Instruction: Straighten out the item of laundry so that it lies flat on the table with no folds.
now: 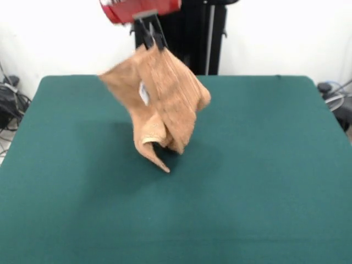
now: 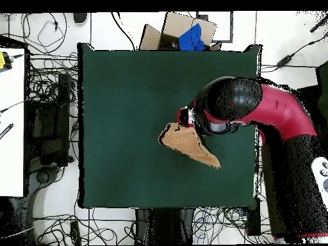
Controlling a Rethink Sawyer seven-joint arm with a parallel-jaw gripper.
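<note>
The item of laundry (image 1: pixel 159 102), an orange-tan terry towel, hangs crumpled in the air, pinched at its top edge by my gripper (image 1: pixel 150 39), which is shut on it. A small white tag (image 1: pixel 143 93) shows on the hanging cloth. The towel's lowest corner (image 1: pixel 164 166) points down close to the green table (image 1: pixel 264 181); I cannot tell whether it touches. In the overhead view the towel (image 2: pixel 188 143) spreads out from under the red and black arm (image 2: pixel 256 109), which hides the gripper.
Cables and boxes lie on the floor around the table (image 2: pixel 115 96). A cardboard box with blue cloth (image 2: pixel 190 35) sits beyond one table edge. A white desk (image 2: pixel 11 122) stands to the side.
</note>
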